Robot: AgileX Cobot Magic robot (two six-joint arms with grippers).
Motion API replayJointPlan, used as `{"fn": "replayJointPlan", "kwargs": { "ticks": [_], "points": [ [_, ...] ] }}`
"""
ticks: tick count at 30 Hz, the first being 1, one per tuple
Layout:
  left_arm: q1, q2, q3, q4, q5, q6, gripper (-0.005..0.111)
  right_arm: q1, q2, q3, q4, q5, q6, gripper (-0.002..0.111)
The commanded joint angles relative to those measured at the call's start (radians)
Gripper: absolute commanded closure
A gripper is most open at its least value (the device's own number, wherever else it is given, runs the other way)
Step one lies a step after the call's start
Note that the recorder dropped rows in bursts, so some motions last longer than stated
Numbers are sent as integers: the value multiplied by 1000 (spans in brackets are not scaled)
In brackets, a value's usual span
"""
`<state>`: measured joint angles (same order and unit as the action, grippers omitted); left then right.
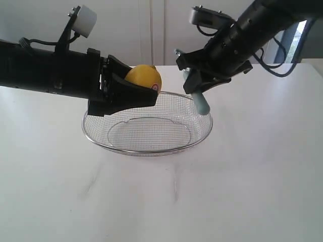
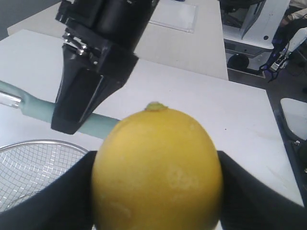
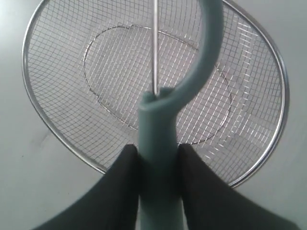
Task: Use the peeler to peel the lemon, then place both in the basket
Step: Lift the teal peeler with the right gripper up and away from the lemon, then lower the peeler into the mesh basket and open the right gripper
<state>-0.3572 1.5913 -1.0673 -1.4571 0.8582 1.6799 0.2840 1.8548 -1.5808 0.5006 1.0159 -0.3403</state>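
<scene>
The lemon (image 1: 144, 78) is held over the basket (image 1: 151, 149), clamped in the left gripper (image 1: 133, 91). The peeler (image 1: 202, 103) is gripped by its handle in the closed right gripper (image 1: 198, 80), near the lemon. Putting the peeler into the basket is judged to be the step in hand; next, the right gripper must let it go.

- Ext. cam: off the arms, set low, a bit above counter (image 1: 252, 191) level. Mid-range, w/ whole basket (image 1: 146, 152) centred and arms entering from either side.
- L wrist cam: looks out along left end effector (image 2: 156, 163), v. close to lemon (image 2: 158, 139), which fills the lower frame. Faces across toward right end effector (image 2: 72, 122).
- R wrist cam: looks steeply down along peeler (image 3: 158, 182) handle, close over the basket mesh.
- Shared: basket and peeler handle show in all 3 views; lemon only in ext. + L wrist.
</scene>
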Motion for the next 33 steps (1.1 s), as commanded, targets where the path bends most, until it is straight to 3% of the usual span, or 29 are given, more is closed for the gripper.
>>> {"fn": "replayJointPlan", "kwargs": {
  "ticks": [1,9,14,33],
  "points": [
    [-5,-5,-4,-22,25,-1,107,-6,80,-95,-26,40,4,108],
    [-5,-5,-4,-22,25,-1,107,3,194,-197,-67,54,6,108],
    [-5,-5,-4,-22,25,-1,107,82,253,-266,-240,59,80,108],
    [-5,-5,-4,-22,25,-1,107,126,360,-283,-227,-10,84,108]
  ]
}}
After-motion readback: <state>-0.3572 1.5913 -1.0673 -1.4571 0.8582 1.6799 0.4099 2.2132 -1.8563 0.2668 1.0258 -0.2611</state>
